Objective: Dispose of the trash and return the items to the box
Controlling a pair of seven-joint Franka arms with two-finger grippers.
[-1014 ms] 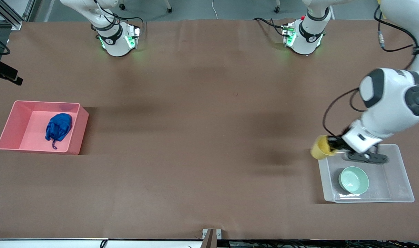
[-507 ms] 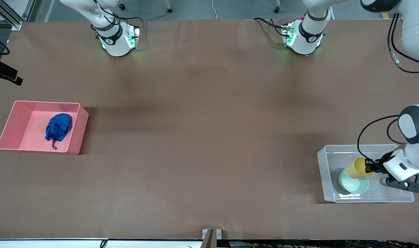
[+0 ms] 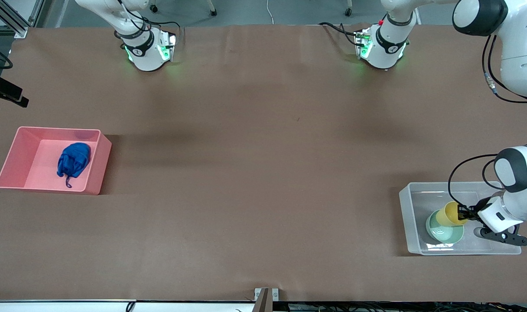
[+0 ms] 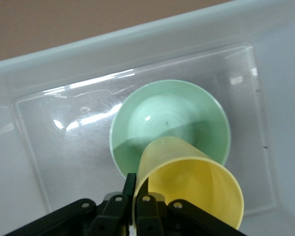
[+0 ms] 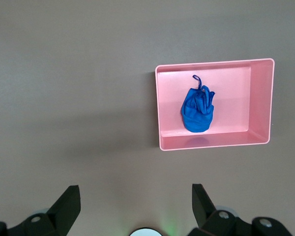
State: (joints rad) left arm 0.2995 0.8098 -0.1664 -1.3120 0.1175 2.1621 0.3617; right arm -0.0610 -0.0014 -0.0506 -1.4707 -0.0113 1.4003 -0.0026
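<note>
Front view: blue trash wad (image 3: 73, 159) lies in the pink bin (image 3: 16, 143) at the right arm's end, so disposal looks done. Right pincer (image 5: 136, 204) hangs spread wide, empty, waiting over bare brown table (image 3: 255, 173). Left pincer (image 3: 464, 213) grips the tilted yellow cup (image 3: 450, 213) by its rim over the green bowl (image 3: 441, 234) inside the clear box (image 3: 408, 195), probably for nesting.
</note>
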